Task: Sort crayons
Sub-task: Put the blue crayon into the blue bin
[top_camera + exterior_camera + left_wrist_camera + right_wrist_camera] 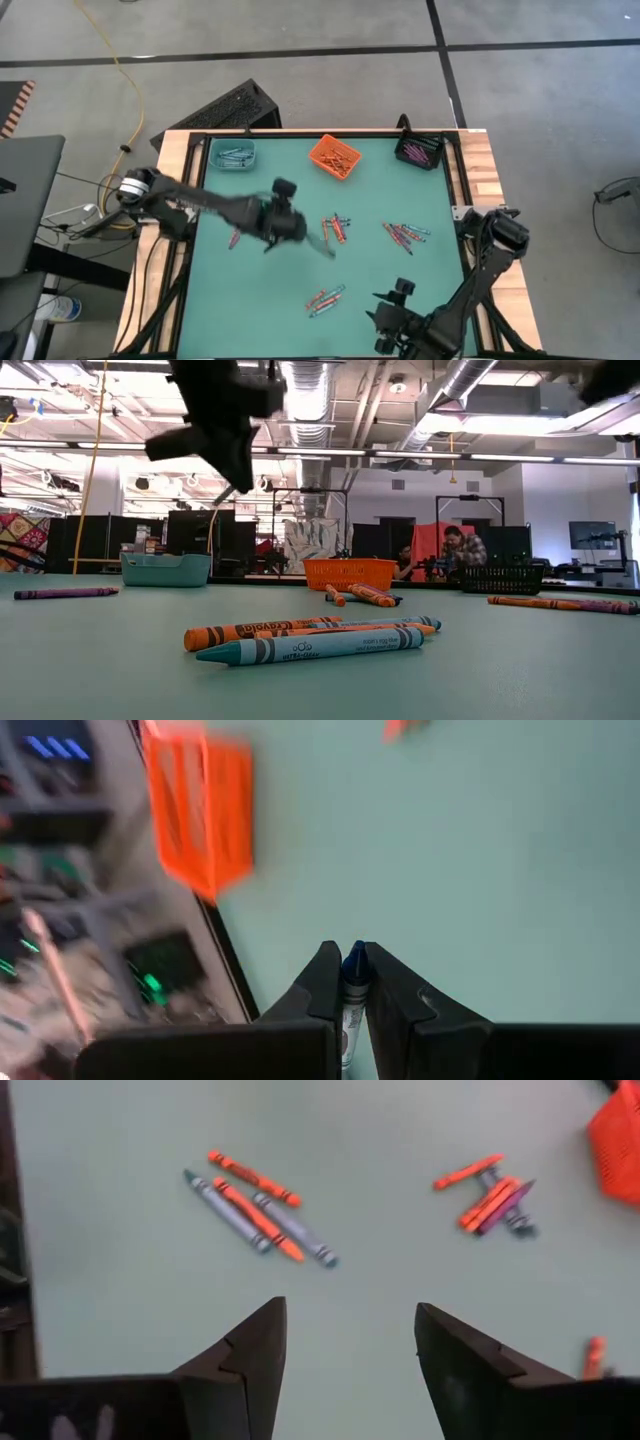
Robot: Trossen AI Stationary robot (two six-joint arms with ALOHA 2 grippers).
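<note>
Crayons: blue wax crayon [353,966] pinched lengthwise in left gripper [347,982] fingers, aloft mid-table; teal plastic bin [232,154] lies beyond. Right gripper [350,1342] fingers spread, empty.

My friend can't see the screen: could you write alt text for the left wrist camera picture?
Two dark fingers pinch a blue crayon upright between them, above a teal table. An orange bin sits blurred near the table's edge.
</note>
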